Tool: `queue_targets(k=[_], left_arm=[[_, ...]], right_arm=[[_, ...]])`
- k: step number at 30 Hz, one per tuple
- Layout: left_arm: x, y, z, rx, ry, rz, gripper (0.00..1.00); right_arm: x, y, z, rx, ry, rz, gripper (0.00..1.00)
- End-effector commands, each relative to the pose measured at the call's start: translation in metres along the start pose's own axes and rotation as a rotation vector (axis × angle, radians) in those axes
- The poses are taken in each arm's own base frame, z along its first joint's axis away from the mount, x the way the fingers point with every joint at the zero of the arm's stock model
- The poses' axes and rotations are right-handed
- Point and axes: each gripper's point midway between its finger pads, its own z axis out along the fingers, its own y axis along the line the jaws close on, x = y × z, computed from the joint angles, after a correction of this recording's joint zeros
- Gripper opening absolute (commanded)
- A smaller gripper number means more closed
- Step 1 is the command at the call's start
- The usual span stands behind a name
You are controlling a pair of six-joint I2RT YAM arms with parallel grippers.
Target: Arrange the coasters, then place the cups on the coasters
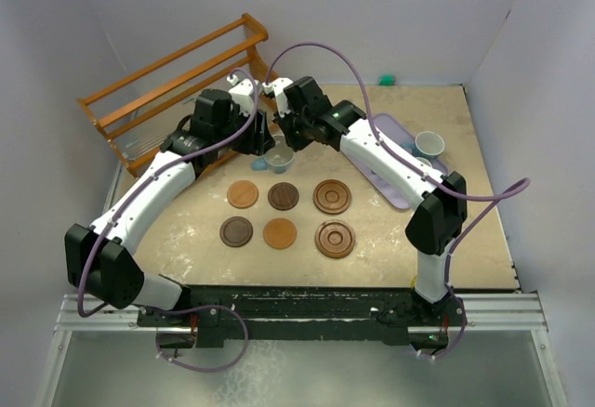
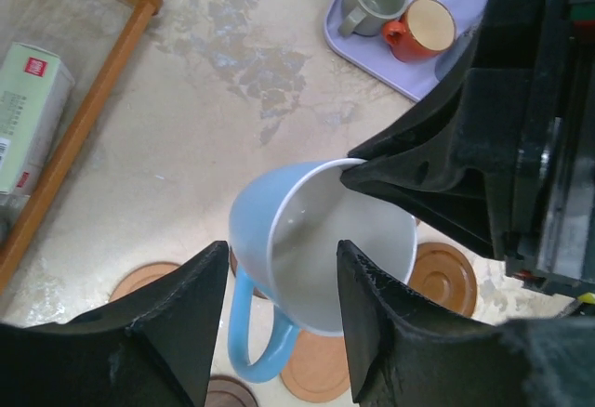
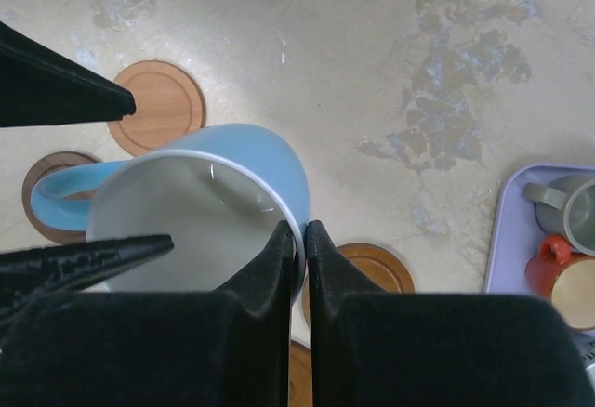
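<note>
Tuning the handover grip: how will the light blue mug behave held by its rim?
The light blue mug looks like glazed ceramic: probably rigid, chippable. Its glossy wall may slip in the right end effector's narrow rim pinch. The handle juts to one side, so it might tilt.

A wooden rack (image 1: 177,86) of orange-brown rails stands tilted in the far left corner of the table (image 1: 483,240), close to the pale walls (image 1: 372,17) that enclose the scene. The left wrist view shows a pale green carton (image 2: 28,110) with a small red label lying just past one of the rack's rails. The tabletop is beige and mottled, with grey-blue worn patches. A lavender rectangular tray (image 1: 398,131) with rounded corners lies on the right side of the table, set at an angle. A small teal object (image 1: 386,79) sits at the foot of the far wall. An aluminium frame (image 1: 502,309) runs along the near edge.
</note>
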Motion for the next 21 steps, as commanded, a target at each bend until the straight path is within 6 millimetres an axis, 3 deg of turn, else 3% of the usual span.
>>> queue_targets(k=[1, 21], left_arm=[[-0.01, 0.008, 0.006, -0.055, -0.041, 0.027, 0.46], [0.006, 0.021, 0.012, -0.119, -0.041, 0.017, 0.31]], right_arm=[[-0.063, 0.005, -0.051, -0.007, -0.218, 0.033, 0.0], [-0.062, 0.015, -0.061, -0.048, -0.204, 0.108, 0.0]])
